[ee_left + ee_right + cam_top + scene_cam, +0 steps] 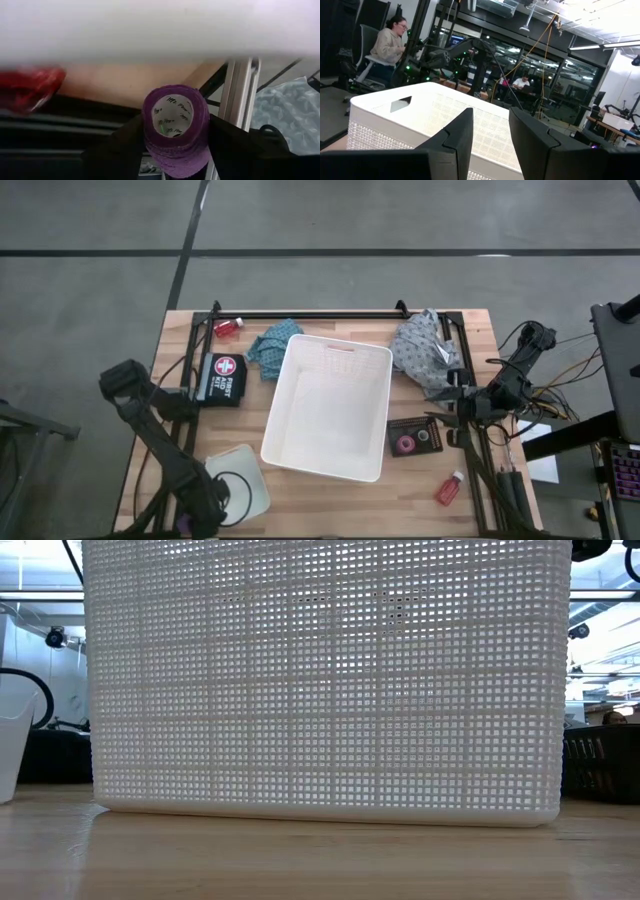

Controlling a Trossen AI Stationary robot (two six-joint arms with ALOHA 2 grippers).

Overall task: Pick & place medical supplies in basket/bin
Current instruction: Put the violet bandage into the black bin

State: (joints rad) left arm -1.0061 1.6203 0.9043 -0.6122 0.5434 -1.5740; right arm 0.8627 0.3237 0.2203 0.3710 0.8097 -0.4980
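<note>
Large deep white rectangular plastic basket [330, 408] sits mid-tabletop [300, 500], long axis running near-to-far, slightly skewed; its handle cutout is at the far short wall. In the low view its perforated side wall fills most of the frame.

Left hand [175, 137] is clamped on a small purple roll [176, 127]. The roll's core hole faces the wrist camera, so its axis points back along the hand, with the dark fingers [125, 145] on either side of it. From above, the left arm reaches to the near-left corner over the small shallow translucent-white rectangular tray [240, 478]; the hand itself is hard to make out there.

Right hand [490, 130] is at the right edge of the tabletop, just right of the flat black tray [415, 437], pointing toward the basket. Fingers are narrowly parted, with nothing between them.

Other supplies:
- Teal patterned bunched cloth [270, 345], touching the basket's far-left corner.
- Grey patterned bunched cloth [423, 350], beside the far-right corner.
- Small red bottle with white cap [228, 327], far left, lying roughly left-right, cap to the right.
- Second red bottle [449, 488], near right, lying diagonally, cap toward the far right.
- A pink roll [405, 444] on the black tray, hole up.
- Black first-aid pouch [222, 378], left of the basket.

A seated person [387, 47] is visible in the room behind.
</note>
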